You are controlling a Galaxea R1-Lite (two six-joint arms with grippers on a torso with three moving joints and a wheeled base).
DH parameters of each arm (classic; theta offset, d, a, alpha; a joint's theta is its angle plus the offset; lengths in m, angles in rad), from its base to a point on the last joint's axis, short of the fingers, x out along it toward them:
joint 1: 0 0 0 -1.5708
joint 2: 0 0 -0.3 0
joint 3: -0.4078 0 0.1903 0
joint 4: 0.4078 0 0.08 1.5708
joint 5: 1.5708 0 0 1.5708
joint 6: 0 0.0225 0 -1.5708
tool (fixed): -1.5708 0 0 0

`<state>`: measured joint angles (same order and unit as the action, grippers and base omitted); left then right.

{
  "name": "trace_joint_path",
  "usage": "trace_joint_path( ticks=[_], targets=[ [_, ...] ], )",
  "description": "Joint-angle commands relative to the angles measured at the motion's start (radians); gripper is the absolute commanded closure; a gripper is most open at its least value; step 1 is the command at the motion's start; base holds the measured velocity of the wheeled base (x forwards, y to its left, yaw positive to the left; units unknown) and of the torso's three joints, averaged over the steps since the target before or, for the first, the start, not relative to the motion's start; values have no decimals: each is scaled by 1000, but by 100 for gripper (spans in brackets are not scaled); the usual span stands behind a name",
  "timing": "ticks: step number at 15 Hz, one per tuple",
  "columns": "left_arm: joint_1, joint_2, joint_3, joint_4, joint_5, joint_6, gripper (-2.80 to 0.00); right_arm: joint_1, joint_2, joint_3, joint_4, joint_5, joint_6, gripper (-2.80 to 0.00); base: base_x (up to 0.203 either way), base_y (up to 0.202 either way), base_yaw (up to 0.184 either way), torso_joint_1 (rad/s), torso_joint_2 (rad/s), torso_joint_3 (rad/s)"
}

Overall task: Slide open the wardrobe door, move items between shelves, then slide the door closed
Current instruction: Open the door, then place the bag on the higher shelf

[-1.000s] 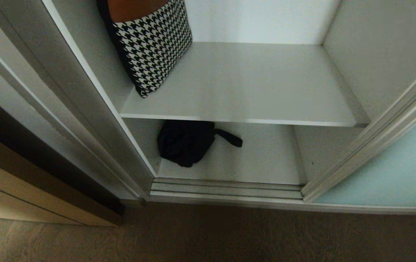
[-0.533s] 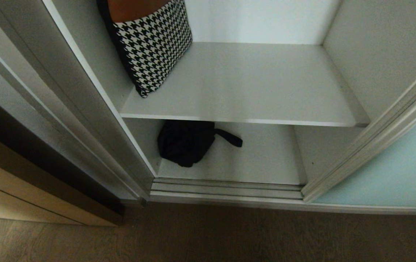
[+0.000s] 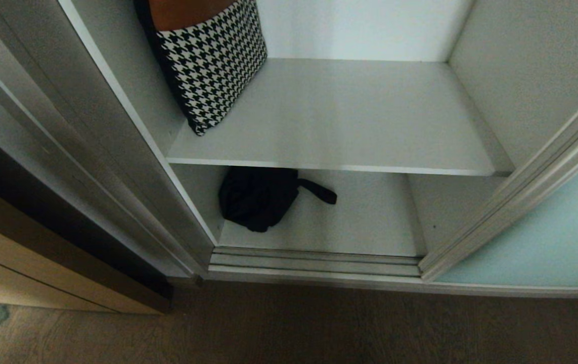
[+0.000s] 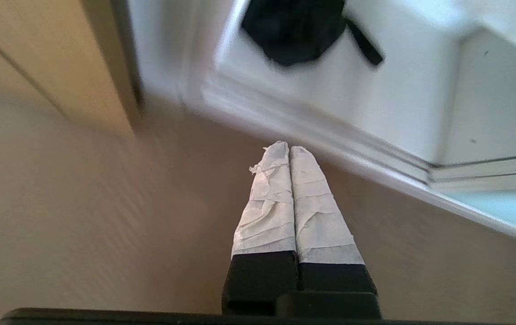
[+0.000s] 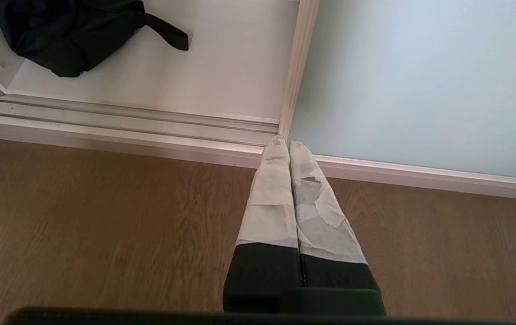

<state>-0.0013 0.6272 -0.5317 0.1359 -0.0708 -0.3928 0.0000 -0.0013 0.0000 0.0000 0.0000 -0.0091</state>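
- Nothing inside the wardrobe has shifted since the earlier head pictures; the only change is a grey shape newly showing at the bottom left corner of the head view, over the floor (image 3: 319,328), too little of it to name.
- Left gripper (image 4: 290,151) hangs over the floor with its fingers pressed together and empty; the black bag (image 4: 294,27) lies ahead of its tips, beyond the floor track (image 4: 312,131), so this arm looks set to reach for it.
- Right gripper (image 5: 283,143), also closed on nothing, points at the foot of the sliding door (image 5: 420,76), just short of its frame; it seems parked.
- That door stands slid aside to the right of both grippers, leaving the opening free, so the first step looks done.
- Lower shelf (image 3: 369,222) carries the bag near its left wall; the upper shelf (image 3: 349,111) holds a houndstooth bag (image 3: 213,60) leaning in its left corner, with bare board beside it for whatever comes up.
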Motion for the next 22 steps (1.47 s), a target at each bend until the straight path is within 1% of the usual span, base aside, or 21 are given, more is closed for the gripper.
trace_joint_path(
  ticks=[1,3,4,6,7,8,9,10,11,13,15,19,22],
  targets=[
    [-4,289,-24,-30,-18,-101,0,0,0,0,0,0,-1,0,0,0,0,0,0,0],
    [-34,409,-27,-75,-34,-202,0,0,0,0,0,0,-2,0,0,0,0,0,0,0],
    [-84,432,-23,-86,-38,-243,0,0,0,2,0,0,-2,0,0,0,0,0,0,0],
    [-200,446,-3,-96,-38,-294,0,0,0,0,0,0,-1,0,0,0,0,0,0,0],
    [-238,471,8,-102,-34,-316,0,0,0,0,0,0,-1,0,0,0,0,0,0,0],
    [-248,517,18,-121,-27,-333,0,0,0,0,0,0,-2,0,0,0,0,0,0,0],
    [-252,562,35,-162,-15,-342,0,0,0,1,0,0,-1,0,0,0,0,0,0,0],
    [-260,588,68,-236,4,-345,0,0,0,0,0,0,0,0,0,0,0,0,0,0],
    [-277,595,93,-280,19,-347,0,0,0,0,0,0,0,0,0,0,0,0,0,0],
    [-287,614,109,-297,31,-349,0,0,0,0,0,0,-1,0,0,0,0,0,0,0],
    [-286,684,120,-317,32,-353,0,0,0,0,0,0,0,0,0,0,0,0,0,0],
    [-287,851,177,-485,35,-356,0,0,0,1,0,0,-2,0,0,0,0,0,0,0],
    [-287,962,199,-627,54,-356,0,0,0,0,0,0,-2,0,0,0,0,0,0,0]
  ],
)
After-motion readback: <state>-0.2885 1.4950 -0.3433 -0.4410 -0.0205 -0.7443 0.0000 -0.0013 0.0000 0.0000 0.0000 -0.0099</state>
